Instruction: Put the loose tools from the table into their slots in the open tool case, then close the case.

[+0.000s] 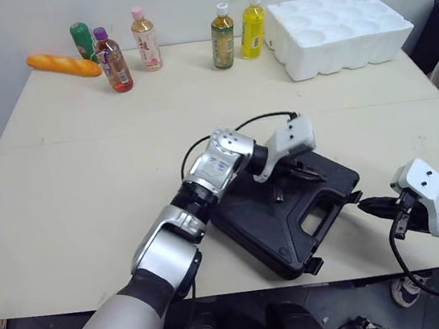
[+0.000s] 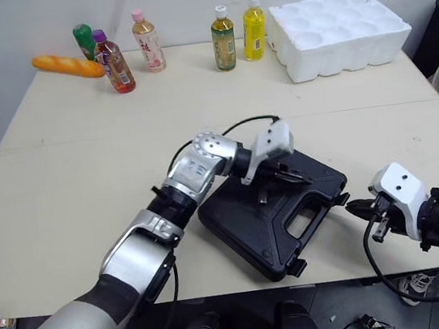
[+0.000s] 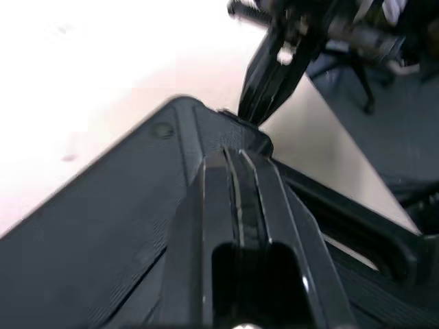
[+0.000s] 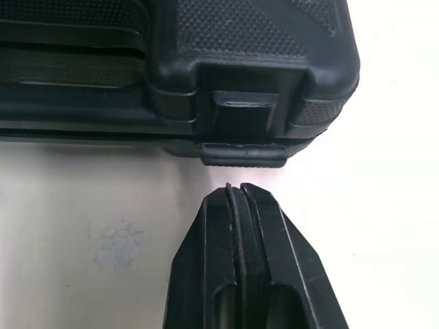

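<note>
The tool case lies near the front edge of the table with its lid already down, so the step in hand looks like latching it, not loading tools. The left gripper is moving just above the lid with both fingers pressed together around nothing. The right gripper, equally clenched and empty, points at the front latch from just beside it and probably needs 1 short push to snap the latch home.
</note>
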{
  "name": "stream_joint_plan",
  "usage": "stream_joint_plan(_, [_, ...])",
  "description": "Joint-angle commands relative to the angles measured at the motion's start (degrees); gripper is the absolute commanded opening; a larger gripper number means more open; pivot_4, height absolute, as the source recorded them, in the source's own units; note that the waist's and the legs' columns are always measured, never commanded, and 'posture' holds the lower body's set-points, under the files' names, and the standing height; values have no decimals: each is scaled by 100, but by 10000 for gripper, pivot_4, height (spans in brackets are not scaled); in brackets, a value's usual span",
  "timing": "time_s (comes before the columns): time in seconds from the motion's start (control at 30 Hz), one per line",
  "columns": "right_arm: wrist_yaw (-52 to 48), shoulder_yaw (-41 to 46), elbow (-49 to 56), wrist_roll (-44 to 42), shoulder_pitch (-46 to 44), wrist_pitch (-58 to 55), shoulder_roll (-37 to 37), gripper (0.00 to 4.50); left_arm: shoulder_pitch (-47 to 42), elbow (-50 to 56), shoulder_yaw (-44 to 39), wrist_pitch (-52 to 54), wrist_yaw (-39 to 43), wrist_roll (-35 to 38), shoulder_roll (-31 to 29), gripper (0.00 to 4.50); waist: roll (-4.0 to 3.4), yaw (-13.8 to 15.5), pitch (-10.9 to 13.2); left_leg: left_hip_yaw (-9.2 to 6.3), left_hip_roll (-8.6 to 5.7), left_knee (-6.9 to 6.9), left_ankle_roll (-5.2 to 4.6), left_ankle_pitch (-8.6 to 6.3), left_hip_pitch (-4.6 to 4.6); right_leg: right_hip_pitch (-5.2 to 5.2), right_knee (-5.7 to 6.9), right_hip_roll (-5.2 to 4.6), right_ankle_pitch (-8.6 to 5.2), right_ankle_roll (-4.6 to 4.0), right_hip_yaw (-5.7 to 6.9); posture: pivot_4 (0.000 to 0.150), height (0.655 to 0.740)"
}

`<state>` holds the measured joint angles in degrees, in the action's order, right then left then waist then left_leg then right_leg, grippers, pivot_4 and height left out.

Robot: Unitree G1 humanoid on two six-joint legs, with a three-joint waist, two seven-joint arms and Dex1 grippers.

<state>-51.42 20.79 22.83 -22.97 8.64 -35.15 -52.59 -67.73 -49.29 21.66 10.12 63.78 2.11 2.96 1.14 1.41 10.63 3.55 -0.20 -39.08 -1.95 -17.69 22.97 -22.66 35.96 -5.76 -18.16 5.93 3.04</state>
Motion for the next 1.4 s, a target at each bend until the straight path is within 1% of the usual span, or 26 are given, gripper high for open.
stream_joint_plan(0.03, [187,177,255,-82,56,-104,94,0,-389,-664,55,-404,-382,-323,440,833,0,19,0,-4,0,-3,-1,-1,3,0,0,-2,0,0,-1,1500,7384])
stream_joint_plan(0.17, [296,238,350,-141,42,-188,140,0,-435,-1200,619,-1064,-608,-1104,463,833,-1,27,-1,-3,-8,-4,-14,-8,4,4,-3,-17,2,4,-5,1500,7384])
stream_joint_plan(0.23, [319,271,375,-190,25,-224,143,0,-414,-1323,745,-1346,-749,-1335,444,833,-1,29,-1,-5,-8,-4,-15,-8,-1,12,-9,-24,3,6,-5,1500,7384])
stream_joint_plan(0.33, [347,251,354,-212,-44,-243,106,0,-293,-1289,681,-1319,-363,-1257,459,833,-1,19,-3,-4,-8,-4,-15,-9,-9,18,-17,-27,3,6,-6,1500,7384])
stream_joint_plan(0.47, [360,226,374,-330,-237,-312,98,0,-207,-1295,773,-1500,-430,-1416,408,833,-2,14,-5,-5,-7,-4,-13,-10,-10,18,-12,-27,3,6,-7,1500,7384])
stream_joint_plan(0.67, [312,159,535,-474,-514,-514,53,0,-109,-1234,788,-1520,-359,-1422,384,833,-2,0,-10,-4,-7,-4,-13,-10,-14,20,-9,-25,3,6,-6,1500,7384])
stream_joint_plan(0.87, [329,-83,469,-364,-695,-494,86,0,-66,-1175,791,-1485,-362,-1413,431,833,-3,-14,-14,1,-4,-2,-12,-11,-21,21,-9,-23,3,6,-8,1500,7384])
stream_joint_plan(1.13, [323,-120,570,-464,-884,-588,134,0,-21,-1106,765,-1477,-353,-1473,451,833,-3,-31,-15,20,3,5,-8,-15,-42,26,-10,-13,3,5,-16,1500,7384])
stream_joint_plan(1.2, [303,-110,559,-428,-848,-603,97,0,-28,-1113,751,-1478,-362,-1487,452,833,-3,-31,-15,20,5,5,-7,-15,-43,26,-10,-13,3,5,-20,1500,7384])
stream_joint_plan(1.27, [216,-44,534,-281,-609,-498,-9,0,-64,-1077,663,-1436,-369,-1427,415,833,-4,-26,-16,21,5,5,-7,-15,-43,26,-9,-13,2,4,-23,1500,7384])
stream_joint_plan(1.33, [119,134,584,-288,-379,-494,-93,0,-152,-894,423,-1341,-215,-1194,275,833,-4,-5,-16,20,5,6,-7,-15,-42,26,-10,-13,2,4,-25,1500,7384])
stream_joint_plan(1.4, [24,323,704,-368,-170,-545,-148,0,-178,-517,144,-1214,166,-858,103,833,-4,-2,-16,19,5,6,-7,-15,-40,25,-9,-13,2,4,-24,1500,7384])
